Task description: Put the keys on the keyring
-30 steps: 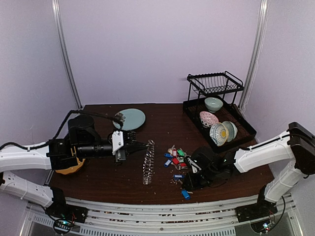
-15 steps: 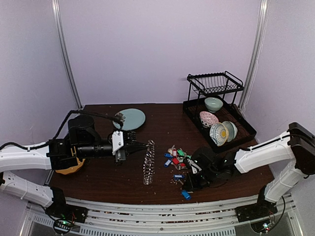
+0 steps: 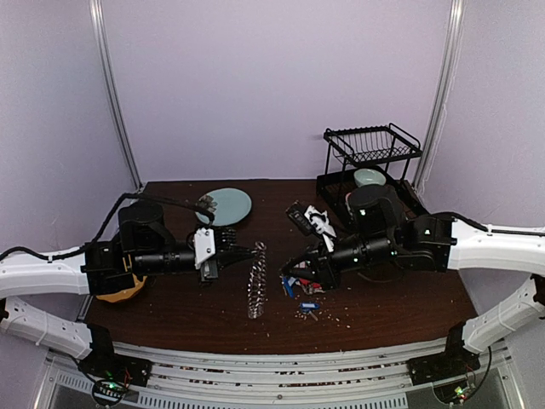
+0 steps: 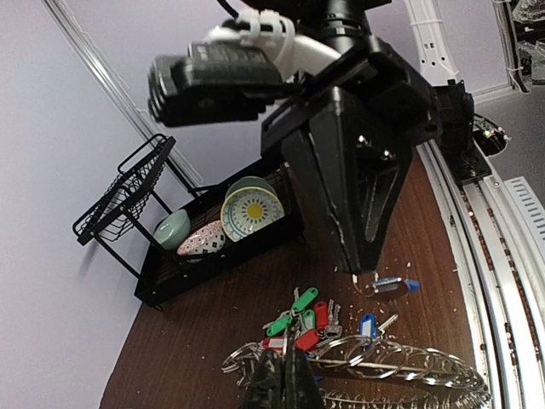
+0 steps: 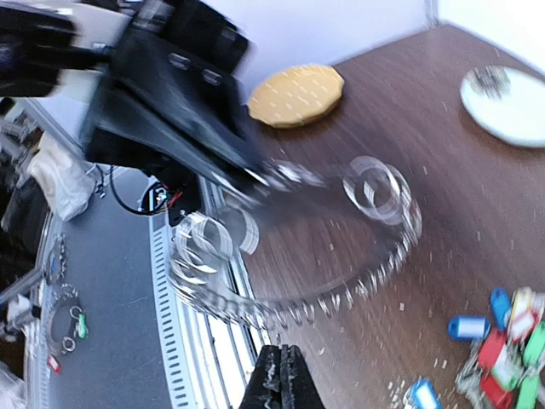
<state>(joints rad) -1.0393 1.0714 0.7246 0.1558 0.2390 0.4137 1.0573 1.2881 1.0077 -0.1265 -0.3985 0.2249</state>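
Note:
The keyring (image 3: 255,285) stands on edge on the brown table, a bare coil of silver wire. My left gripper (image 3: 247,251) is shut on its top edge; this grip shows in the left wrist view (image 4: 285,379). The keyring is blurred in the right wrist view (image 5: 298,247). A pile of keys (image 3: 302,277) with red, green and blue tags lies just right of it. One blue-tagged key (image 3: 308,305) lies apart, nearer the front. My right gripper (image 3: 291,269) hovers over the pile with its fingers pressed together (image 5: 281,362). A blue-tagged key hangs from their tips.
A black dish rack (image 3: 379,217) with patterned bowls stands at the back right. A pale green plate (image 3: 228,206) lies at the back. A yellow dish (image 3: 119,294) sits under my left arm. Crumbs dot the table near the keys.
My right arm has risen from the table at the front right and swung up and left over the keys. A blue key near the front edge is no longer there. The left arm has not moved.

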